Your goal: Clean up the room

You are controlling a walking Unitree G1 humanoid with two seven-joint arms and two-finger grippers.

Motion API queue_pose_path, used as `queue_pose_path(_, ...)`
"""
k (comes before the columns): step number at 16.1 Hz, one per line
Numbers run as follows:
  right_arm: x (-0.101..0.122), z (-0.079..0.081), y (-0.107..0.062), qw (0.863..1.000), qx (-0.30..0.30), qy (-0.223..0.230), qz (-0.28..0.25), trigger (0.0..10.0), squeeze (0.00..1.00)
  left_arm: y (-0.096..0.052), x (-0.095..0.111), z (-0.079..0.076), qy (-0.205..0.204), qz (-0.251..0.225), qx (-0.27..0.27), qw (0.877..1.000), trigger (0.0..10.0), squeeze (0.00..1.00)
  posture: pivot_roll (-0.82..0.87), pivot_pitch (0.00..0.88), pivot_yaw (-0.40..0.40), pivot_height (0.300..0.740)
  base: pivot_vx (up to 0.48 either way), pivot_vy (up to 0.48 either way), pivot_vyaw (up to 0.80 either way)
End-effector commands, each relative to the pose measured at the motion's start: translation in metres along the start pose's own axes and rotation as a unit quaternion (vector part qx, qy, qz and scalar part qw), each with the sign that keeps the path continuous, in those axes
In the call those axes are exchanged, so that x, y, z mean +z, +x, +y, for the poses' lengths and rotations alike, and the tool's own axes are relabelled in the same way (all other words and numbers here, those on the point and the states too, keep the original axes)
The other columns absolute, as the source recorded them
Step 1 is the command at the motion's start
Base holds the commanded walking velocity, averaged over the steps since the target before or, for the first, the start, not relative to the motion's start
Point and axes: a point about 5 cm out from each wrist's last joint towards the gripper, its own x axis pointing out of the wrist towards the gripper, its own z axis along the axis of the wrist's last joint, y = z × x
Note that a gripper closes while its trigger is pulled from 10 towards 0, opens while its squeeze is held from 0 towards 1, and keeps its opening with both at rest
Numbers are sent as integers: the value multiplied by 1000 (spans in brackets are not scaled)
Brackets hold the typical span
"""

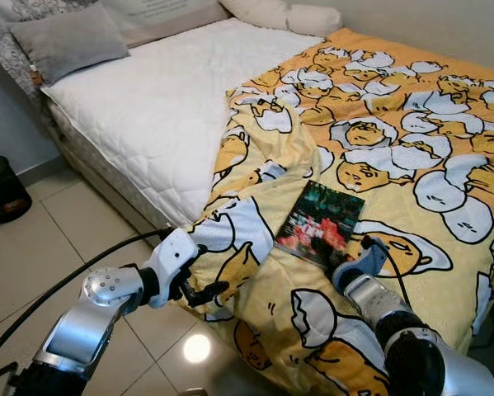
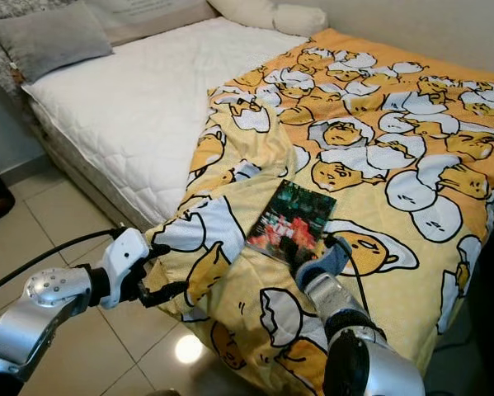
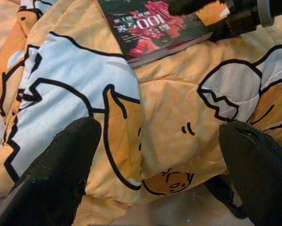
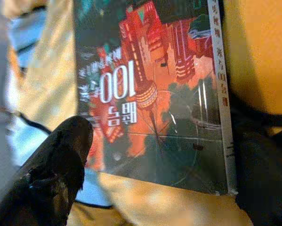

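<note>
Two claws work the bed [image 1: 156, 115]: the right claw [image 4: 155, 155] spreads wide around the near end of a book [image 1: 319, 224] lying on the yellow blanket [image 1: 411, 140], seemingly to grasp it, while the left claw [image 3: 164, 165] hovers open over the blanket's hanging edge.

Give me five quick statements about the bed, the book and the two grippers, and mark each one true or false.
1. A book lies on the yellow patterned blanket. True.
2. The right gripper has lifted the book clear of the bed. False: the book lies flat on the blanket, with the open fingers at its near edge.
3. The left gripper is open, over the blanket's edge near the floor. True.
4. The grey pillow lies on top of the book. False: it sits at the head of the bare white mattress, far from the book.
5. The blanket covers the whole mattress. False: the robot's left side of the mattress is uncovered.
</note>
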Motion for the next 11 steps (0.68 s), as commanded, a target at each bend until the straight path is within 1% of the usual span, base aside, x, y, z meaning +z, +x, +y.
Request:
queue_pose_path(1, -5, 16, 5, 998, 38, 45, 10, 10000, 0, -2, 2, 0, -1, -3, 8, 1000, 10000, 20, 163, 0, 52, 740, 0, 0, 0)
queue_pose_path(2, 0, 20, 5, 997, 51, 60, 2, 10000, 0, -1, 3, 0, -3, -5, 9, 1000, 10000, 16, 163, 0, 48, 740, 0, 0, 0)
queue_pose_path(3, 6, 25, 6, 996, 57, 64, -8, 6980, 0, 1, 5, 0, -4, -10, 13, 1000, 10000, 20, 164, 0, 41, 740, 0, 0, 0)
queue_pose_path(4, 7, 25, 7, 996, 54, 63, -10, 5569, 0, 1, 6, 0, -4, -11, 14, 1000, 10000, 20, 167, 0, 37, 740, 0, 0, 0)
queue_pose_path(5, 10, 25, 7, 996, 50, 74, -22, 3294, 0, 1, 6, -1, -5, -13, 18, 1000, 10000, 24, 173, 0, 27, 740, 0, 0, 0)
queue_pose_path(6, 11, 25, 7, 995, 46, 78, -30, 627, 0, 1, 6, -1, -6, -14, 20, 1000, 10000, 20, 174, 0, 25, 740, 0, 0, 0)
queue_pose_path(7, 11, 26, 7, 994, 46, 94, -36, 0, 0, 0, 6, -1, -7, -13, 22, 1000, 10000, 16, 175, 0, 24, 740, 0, 0, 0)
queue_pose_path(8, 10, 28, 8, 993, 49, 99, -36, 0, 0, -1, 5, -1, -8, -12, 24, 1000, 10000, 16, 178, 0, 19, 740, 0, 0, 0)
queue_pose_path(11, 6, 31, 9, 994, 51, 91, -29, 0, 0, -1, 4, 0, -8, -11, 26, 1000, 10000, 16, 176, 0, 21, 740, 0, 0, 0)
